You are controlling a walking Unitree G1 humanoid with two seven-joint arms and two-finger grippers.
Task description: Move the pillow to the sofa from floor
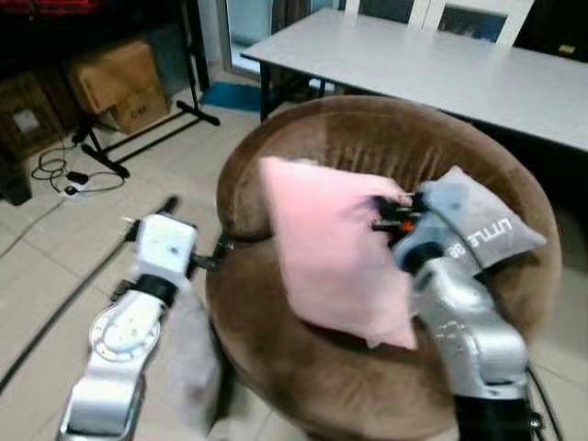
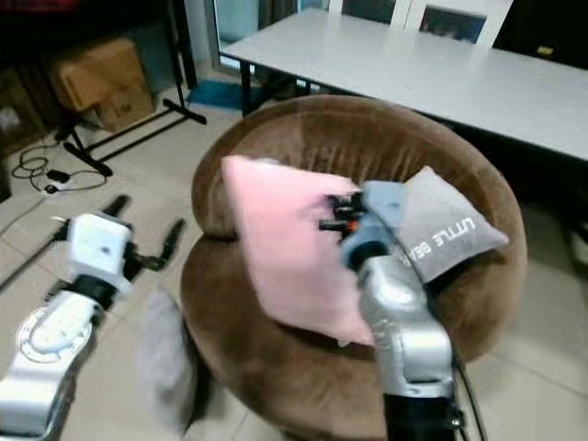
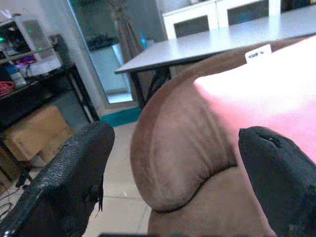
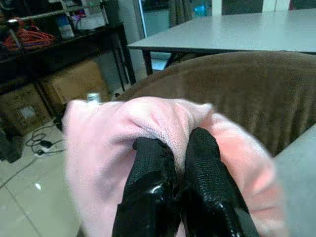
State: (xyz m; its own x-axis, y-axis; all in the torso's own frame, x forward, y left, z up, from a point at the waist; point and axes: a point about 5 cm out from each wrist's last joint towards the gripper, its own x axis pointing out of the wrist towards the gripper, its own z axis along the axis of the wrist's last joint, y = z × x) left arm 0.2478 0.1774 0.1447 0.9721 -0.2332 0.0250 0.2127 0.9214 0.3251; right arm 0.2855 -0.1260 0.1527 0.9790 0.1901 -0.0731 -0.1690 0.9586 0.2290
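Your two head views look down from above the brown sofa [image 1: 367, 367], sharing it and the grey table [image 1: 441, 64] behind. Your left wrist view faces the sofa's arm from close beside; your right wrist view looks across its seat toward the table.

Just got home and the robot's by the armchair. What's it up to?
The right tool is shut on a pink pillow, holding it over the seat of the round brown sofa, beside a grey pillow already there. The left tool is open, hovering by the sofa's outer side.
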